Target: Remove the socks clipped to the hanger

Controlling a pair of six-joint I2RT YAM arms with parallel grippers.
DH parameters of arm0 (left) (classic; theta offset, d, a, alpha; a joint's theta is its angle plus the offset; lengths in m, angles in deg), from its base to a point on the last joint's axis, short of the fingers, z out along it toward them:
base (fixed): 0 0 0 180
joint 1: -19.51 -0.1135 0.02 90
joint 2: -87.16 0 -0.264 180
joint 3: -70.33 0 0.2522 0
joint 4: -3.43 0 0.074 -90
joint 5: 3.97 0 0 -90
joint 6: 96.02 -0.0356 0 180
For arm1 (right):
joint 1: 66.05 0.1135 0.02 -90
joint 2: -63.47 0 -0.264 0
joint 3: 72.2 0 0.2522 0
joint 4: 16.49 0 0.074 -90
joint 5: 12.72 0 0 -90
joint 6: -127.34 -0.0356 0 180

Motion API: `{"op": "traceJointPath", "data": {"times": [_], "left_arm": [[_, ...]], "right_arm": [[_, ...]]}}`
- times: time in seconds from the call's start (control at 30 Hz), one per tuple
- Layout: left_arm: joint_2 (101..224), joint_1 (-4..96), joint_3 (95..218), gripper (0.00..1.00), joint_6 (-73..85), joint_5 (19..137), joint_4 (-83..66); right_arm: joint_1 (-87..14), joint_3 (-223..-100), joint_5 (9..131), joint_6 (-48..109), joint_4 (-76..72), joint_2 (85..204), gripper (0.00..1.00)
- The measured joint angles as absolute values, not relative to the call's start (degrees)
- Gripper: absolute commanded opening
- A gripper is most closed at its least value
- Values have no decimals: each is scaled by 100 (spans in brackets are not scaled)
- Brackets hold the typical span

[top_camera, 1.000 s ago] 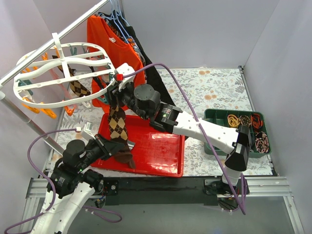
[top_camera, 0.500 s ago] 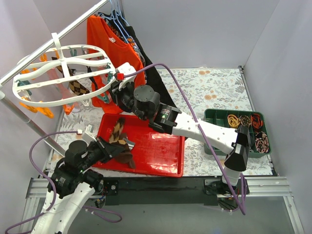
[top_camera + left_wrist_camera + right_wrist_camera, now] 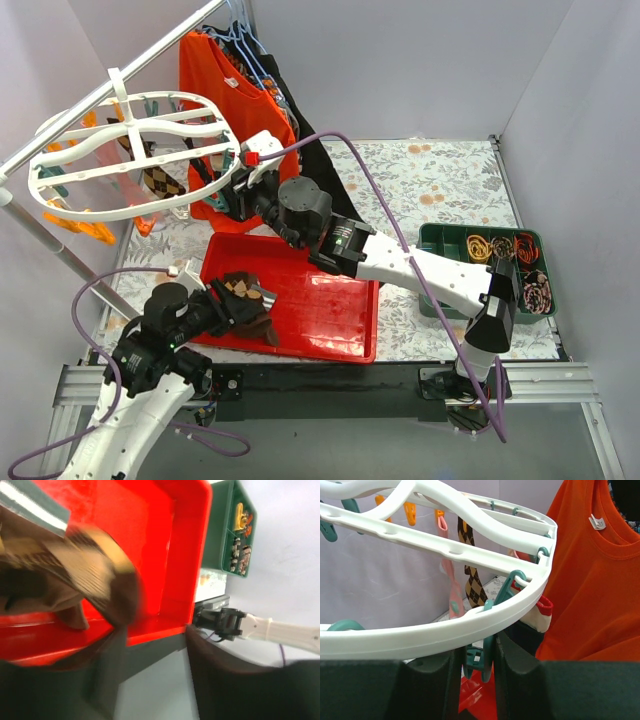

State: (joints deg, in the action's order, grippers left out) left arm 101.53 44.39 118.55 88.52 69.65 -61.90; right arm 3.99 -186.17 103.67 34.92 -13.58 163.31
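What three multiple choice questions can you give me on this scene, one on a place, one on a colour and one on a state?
1. Where does the loose argyle sock lie?
A) in the red tray
B) in the green bin
C) on the floral cloth

2. What colour is the hung shirt?
A) blue
B) orange
C) white

3. The white hanger is:
A) bare of socks
B) lying in the tray
C) holding clipped socks

Answers:
1 A: the top view shows it on the tray's red floor.
2 B: it is orange in both the top and right wrist views.
3 C: a hanging argyle sock and a pink sock dangle from its clips.
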Motion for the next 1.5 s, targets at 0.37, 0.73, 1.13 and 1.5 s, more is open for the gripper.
{"op": "traceJointPath", "data": {"times": [0.37, 0.73, 1.13, 1.5], "left_arm": [[10605, 4439, 12117, 67, 8616, 7129, -6275], [10166, 4439, 12143, 63, 8793, 7396, -4903], [11025, 4439, 11263, 71, 8740, 9321, -2778], [13812, 4439, 11118, 74, 7221, 10416, -53]], "right_arm": [[410, -18542, 10085, 3235, -1297, 16208, 1], [456, -18551, 9643, 2887, -964, 16099, 12], [651, -18763, 9357, 2642, -693, 16095, 13], [679, -18778, 9346, 2633, -630, 16090, 13]]}}
